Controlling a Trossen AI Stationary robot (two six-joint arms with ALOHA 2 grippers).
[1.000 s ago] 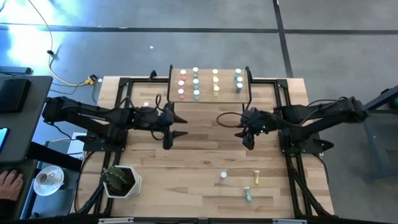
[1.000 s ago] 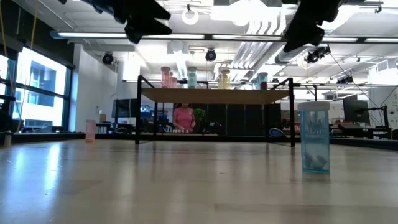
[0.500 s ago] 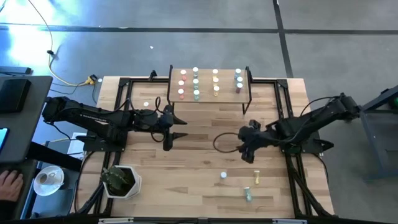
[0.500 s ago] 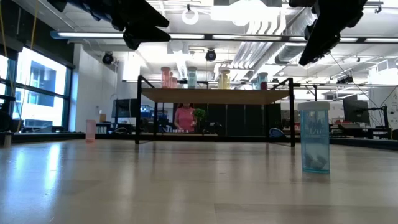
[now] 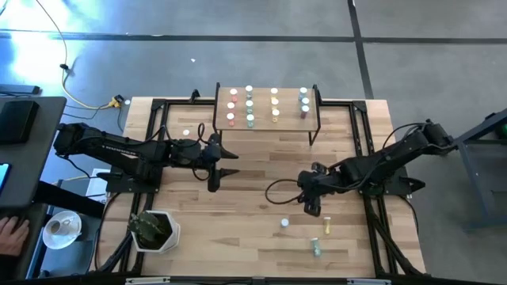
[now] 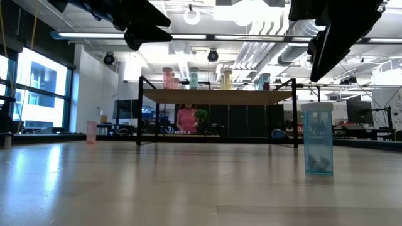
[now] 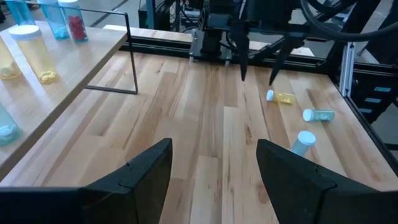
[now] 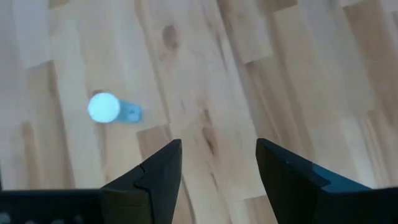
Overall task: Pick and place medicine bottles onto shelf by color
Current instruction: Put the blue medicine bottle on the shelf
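Note:
The shelf (image 5: 267, 119) stands at the table's far edge, and several medicine bottles (image 5: 249, 104) stand upright on it in rows by colour. Three loose bottles are at the near right: a blue one (image 5: 284, 224) upright, a yellow one (image 5: 325, 228) and a green one (image 5: 316, 247) lying on their sides. A pink bottle (image 6: 92, 132) stands at the far left. My right gripper (image 5: 313, 206) hangs open above the table, just beyond the blue bottle (image 8: 104, 107), pointing steeply down. My left gripper (image 5: 230, 162) waits open over the table's middle left, holding nothing.
A white pot with a green plant (image 5: 154, 229) stands at the near left corner. Black frame rails (image 5: 368, 158) run along both sides of the table. Bare planks (image 5: 261, 190) lie between the two grippers and the shelf.
My right gripper has swung from near the shelf toward the table's near edge and sunk, tipping more steeply downward, and now hangs close to the loose bottles. Its fingers have stayed open. The bottles have not moved.

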